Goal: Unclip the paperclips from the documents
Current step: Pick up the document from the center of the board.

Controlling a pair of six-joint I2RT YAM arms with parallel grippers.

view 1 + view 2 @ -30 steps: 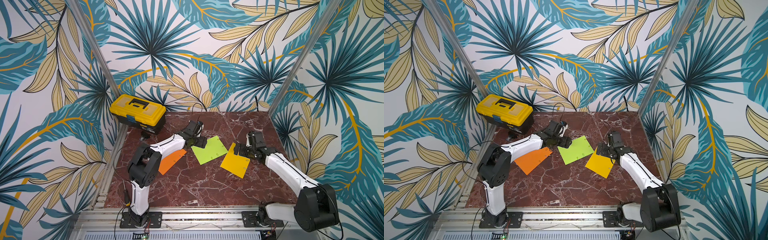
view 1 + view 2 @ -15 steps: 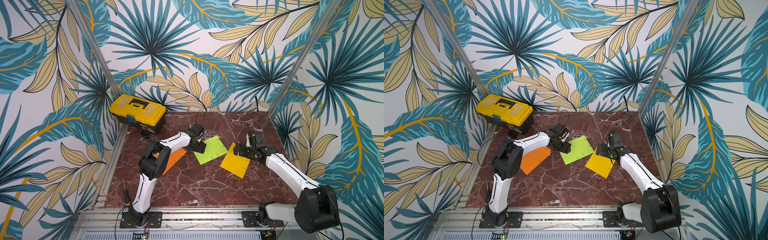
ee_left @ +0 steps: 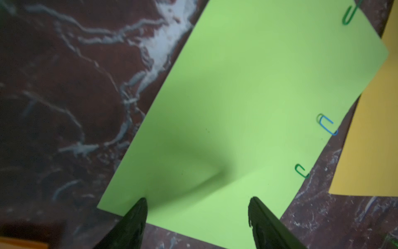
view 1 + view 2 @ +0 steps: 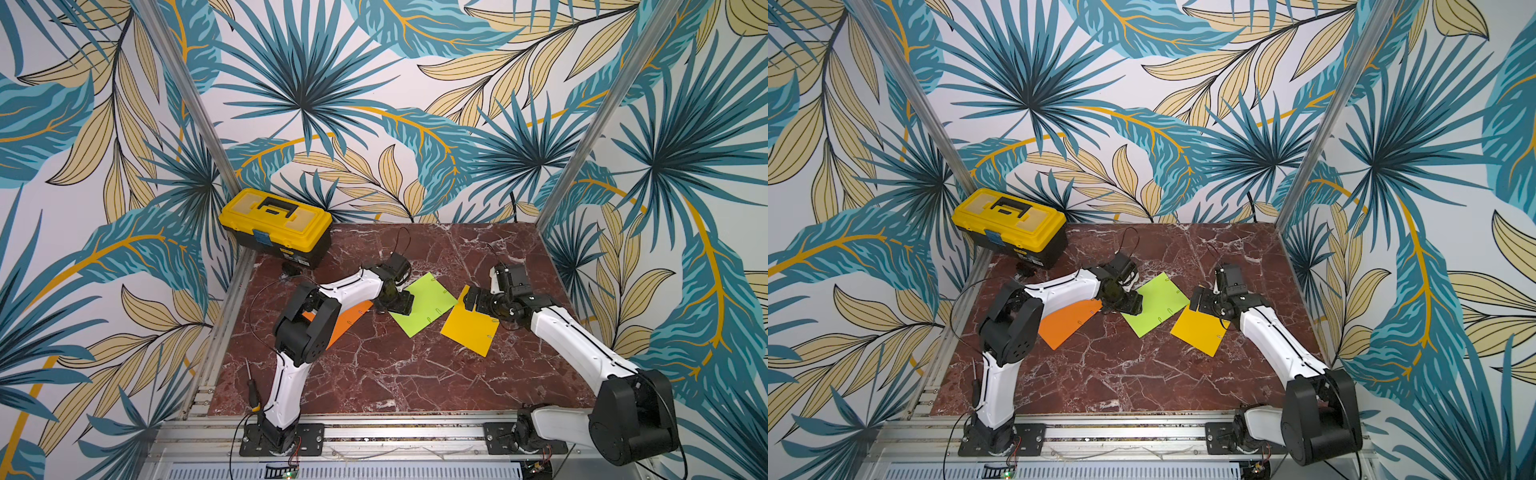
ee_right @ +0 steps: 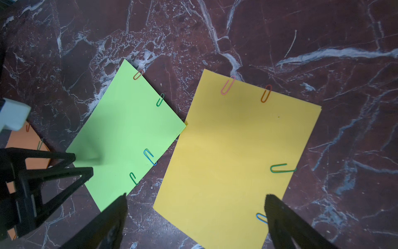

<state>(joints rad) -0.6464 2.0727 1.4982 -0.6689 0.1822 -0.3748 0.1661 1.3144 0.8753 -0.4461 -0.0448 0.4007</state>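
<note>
Lime sheet (image 3: 247,103) lies partly under left pincer (image 3: 198,199).

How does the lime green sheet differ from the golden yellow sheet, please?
The lime green sheet carries two green clips, one blue and one reddish; the golden yellow sheet carries pink, orange-red, green and blue ones. The left gripper stands open over the green sheet, the right gripper open over the yellow. Both lie on the marble table, clips still on.

We see orange sheet (image 4: 353,318) partly under L arm (image 4: 349,289); blue clip (image 5: 261,217) half behind R finger (image 5: 280,215); green clip (image 3: 351,13) cut at wrist-view edge.
</note>
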